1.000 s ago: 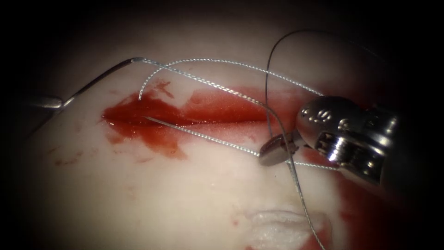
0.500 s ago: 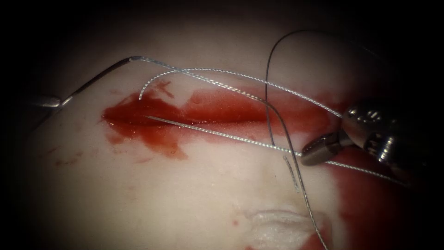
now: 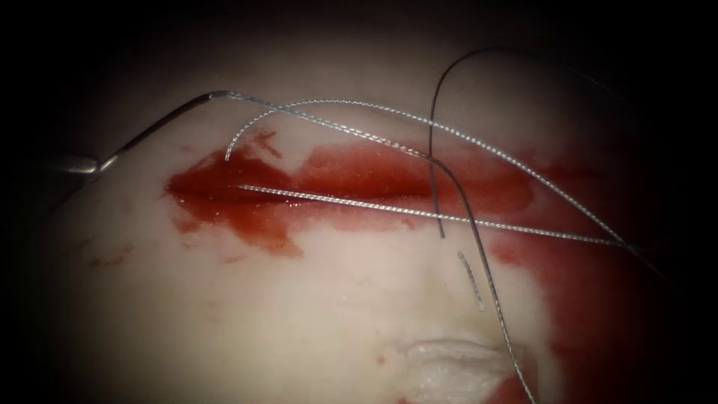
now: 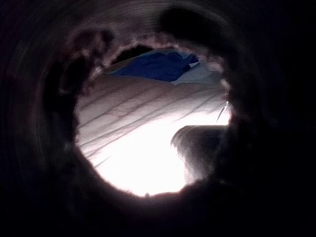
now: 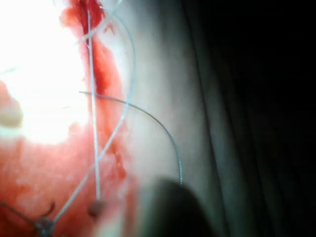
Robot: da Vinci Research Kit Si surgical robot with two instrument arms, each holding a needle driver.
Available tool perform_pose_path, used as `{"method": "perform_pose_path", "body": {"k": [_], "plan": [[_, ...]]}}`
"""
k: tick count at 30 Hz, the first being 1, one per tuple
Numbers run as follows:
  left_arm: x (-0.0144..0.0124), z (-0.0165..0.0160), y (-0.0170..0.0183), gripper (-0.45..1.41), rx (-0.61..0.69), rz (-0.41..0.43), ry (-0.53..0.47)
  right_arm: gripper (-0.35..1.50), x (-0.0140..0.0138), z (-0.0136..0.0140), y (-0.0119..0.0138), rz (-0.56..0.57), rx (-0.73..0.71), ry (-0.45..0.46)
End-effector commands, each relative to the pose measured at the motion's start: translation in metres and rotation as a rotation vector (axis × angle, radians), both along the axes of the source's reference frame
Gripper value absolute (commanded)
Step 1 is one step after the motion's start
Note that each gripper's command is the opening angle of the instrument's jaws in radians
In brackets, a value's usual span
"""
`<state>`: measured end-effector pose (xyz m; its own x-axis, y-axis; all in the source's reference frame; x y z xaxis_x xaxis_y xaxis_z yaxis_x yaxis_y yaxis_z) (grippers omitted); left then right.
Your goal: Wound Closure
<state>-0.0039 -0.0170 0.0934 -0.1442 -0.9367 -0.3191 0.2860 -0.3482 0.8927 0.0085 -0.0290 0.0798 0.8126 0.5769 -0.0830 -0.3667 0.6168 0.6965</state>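
Moved: R tool pulled away to the right from beside the cut (image 3: pixel 224 196) over the last sec. The two thread (image 3: pixel 419 213) strands it had been drawing now ran straighter and longer twd the right edge.
R tool: I saw it as a dark blurred shape (image 5: pixel 168 210) in the right wrist view, thread running up close to it. Couldn't tell what it gripped, if anything.
L tool: sat at far left (image 3: pixel 78 165), clenched on the needle (image 3: pixel 161 127) near its pointed end, as best I could judge.
Needle: clear of the tissue (image 3: pixel 299 299), off the cut's left end, swaged end up w/ thread trailing right.
Stray: short cut thread end (image 3: pixel 470 280) lay on tissue near the crossing strands.
Fluid: red fluid (image 3: pixel 359 168) pooled along the cut.
Risk: strands crossed each other over the cut. More pull to the right could snag them into a tangle, or saw the taut strand into the cut's edge.
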Motion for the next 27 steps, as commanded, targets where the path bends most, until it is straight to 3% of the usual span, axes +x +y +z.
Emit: {"method": "perform_pose_path", "body": {"k": [1, 5, 6, 7, 8, 9, 16, 18, 19, 20, 27], "plan": [[-0.0005, -0.0003, 0.0012, -0.45, -0.007, -0.003, -0.003, -0.35, -0.0010, 0.0005, 0.0013, 0.007, -0.028, -0.016], [-0.0005, -0.0003, 0.0012, -0.45, -0.007, -0.003, -0.003, -0.35, -0.0010, 0.0005, 0.0017, 0.052, -0.051, -0.020], [-0.0005, -0.0003, 0.0012, -0.45, -0.007, -0.003, -0.003, 0.12, -0.0007, 0.0005, 0.0019, 0.041, -0.079, 0.000], [-0.0005, -0.0003, 0.0012, -0.45, -0.007, -0.003, -0.003, 0.76, -0.0001, 0.0003, 0.0021, 0.035, -0.114, 0.022], [-0.0005, -0.0003, 0.0012, -0.45, -0.007, -0.003, -0.003, 0.99, 0.0003, 0.0001, 0.0023, 0.044, -0.137, 0.031], [-0.0005, -0.0003, 0.0012, -0.45, -0.007, -0.003, -0.003, 1.06, 0.0008, -0.0001, 0.0026, 0.043, -0.163, 0.043], [-0.0006, -0.0003, 0.0012, -0.45, -0.007, -0.003, -0.003, 1.03, 0.0068, -0.0024, 0.0041, 0.013, -0.246, 0.132], [-0.0006, -0.0003, 0.0012, -0.45, -0.007, -0.004, -0.003, 1.03, 0.0091, -0.0027, 0.0041, 0.027, -0.274, 0.175], [-0.0006, -0.0003, 0.0012, -0.45, -0.007, -0.004, -0.003, 0.99, 0.0115, -0.0026, 0.0038, 0.025, -0.328, 0.196], [-0.0006, -0.0003, 0.0012, -0.45, -0.007, -0.004, -0.003, 0.99, 0.0115, -0.0026, 0.0038, 0.025, -0.328, 0.196], [-0.0006, -0.0004, 0.0012, -0.45, -0.006, -0.004, -0.002, 1.01, 0.0188, -0.0016, 0.0028, -0.046, -0.256, 0.208]]}}
